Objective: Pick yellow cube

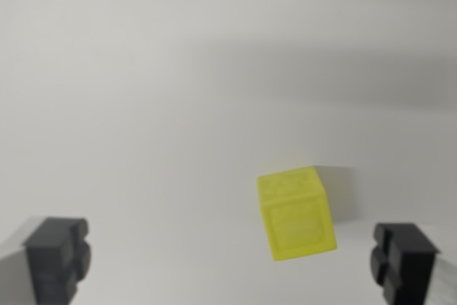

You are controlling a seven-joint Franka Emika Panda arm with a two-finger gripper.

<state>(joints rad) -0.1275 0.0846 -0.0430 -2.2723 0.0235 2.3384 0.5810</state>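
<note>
Wrist view: yellow cube (295, 212) between spread fingers (57, 256), nearer the right one.

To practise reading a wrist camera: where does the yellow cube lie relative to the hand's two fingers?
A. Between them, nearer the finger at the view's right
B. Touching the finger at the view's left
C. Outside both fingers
A: the cube sits in the gap, closer to the right-side finger, touching neither.

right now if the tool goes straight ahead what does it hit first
Probably the yellow cube, sitting between the open tool fingers, nearer the one on the wrist view's right; depth is unclear, so that finger may clip it.
</note>
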